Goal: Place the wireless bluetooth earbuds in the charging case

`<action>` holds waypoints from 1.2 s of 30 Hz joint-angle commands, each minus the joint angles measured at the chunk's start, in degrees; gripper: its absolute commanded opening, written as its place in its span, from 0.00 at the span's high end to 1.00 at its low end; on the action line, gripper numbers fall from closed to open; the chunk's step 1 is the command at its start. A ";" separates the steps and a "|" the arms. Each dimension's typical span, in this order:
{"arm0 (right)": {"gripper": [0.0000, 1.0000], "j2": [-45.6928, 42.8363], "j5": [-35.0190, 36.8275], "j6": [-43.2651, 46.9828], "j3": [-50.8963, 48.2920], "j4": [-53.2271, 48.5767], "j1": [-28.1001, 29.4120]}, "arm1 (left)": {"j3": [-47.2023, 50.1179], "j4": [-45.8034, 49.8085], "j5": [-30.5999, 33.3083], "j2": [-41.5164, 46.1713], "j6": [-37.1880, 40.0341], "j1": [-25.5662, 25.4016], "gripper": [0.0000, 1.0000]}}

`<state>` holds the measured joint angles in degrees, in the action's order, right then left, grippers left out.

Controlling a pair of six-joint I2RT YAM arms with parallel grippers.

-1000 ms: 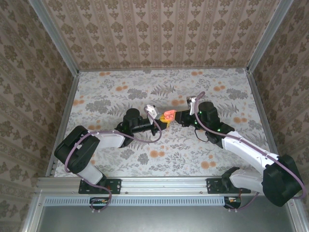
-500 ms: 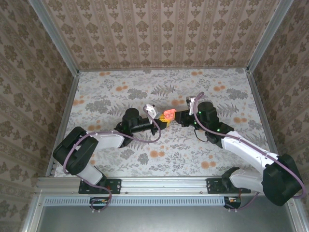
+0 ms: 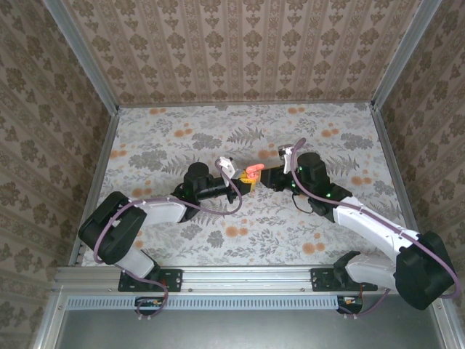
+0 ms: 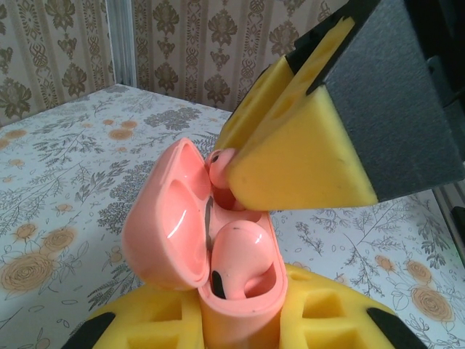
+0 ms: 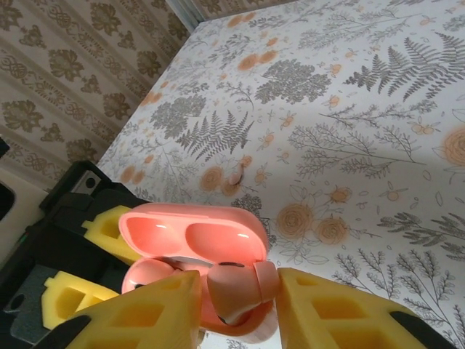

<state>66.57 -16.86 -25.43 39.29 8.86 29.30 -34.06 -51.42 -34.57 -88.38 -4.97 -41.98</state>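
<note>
The salmon-pink charging case stands upright with its lid open, and my left gripper is shut on its body between yellow foam pads. One earbud sits in the near socket. The second earbud is partly down in the other socket, between the yellow pads of my right gripper. The right pad touches its tip and a thin dark slit shows at the left pad, so I cannot tell whether they still press on it. From the left wrist this earbud peeks out under the right gripper's pad.
The floral tablecloth spreads around both arms at mid-table. Wallpapered walls and metal frame rails close in the back and sides. My right forearm stretches to the near right.
The right gripper has edged slightly toward the case, and less of the pink shows from above. The left arm holds still with the case.
</note>
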 commanded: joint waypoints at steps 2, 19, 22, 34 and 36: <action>0.65 0.57 -3.50 0.71 2.24 0.73 0.50 | -1.18 -0.92 -0.42 1.66 0.24 -0.14 0.84; 0.41 -0.82 -1.77 1.01 3.47 -1.30 0.45 | -0.82 -0.18 -0.57 2.52 0.84 -0.12 0.84; 0.38 -1.00 -1.70 1.17 3.69 -1.39 0.42 | -0.81 -0.14 -0.59 2.59 0.81 -0.07 0.84; 0.33 -3.05 -1.11 2.02 4.65 -3.29 0.24 | -0.65 0.17 -0.59 2.93 1.09 -0.07 0.84; 0.33 -3.61 -0.72 2.23 4.74 -3.63 0.23 | -0.65 0.26 -0.68 3.01 1.19 -0.11 0.84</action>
<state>64.73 -18.04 -24.77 41.76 6.85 29.52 -34.06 -50.96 -34.50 -87.46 -4.93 -41.98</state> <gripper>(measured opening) 0.671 0.196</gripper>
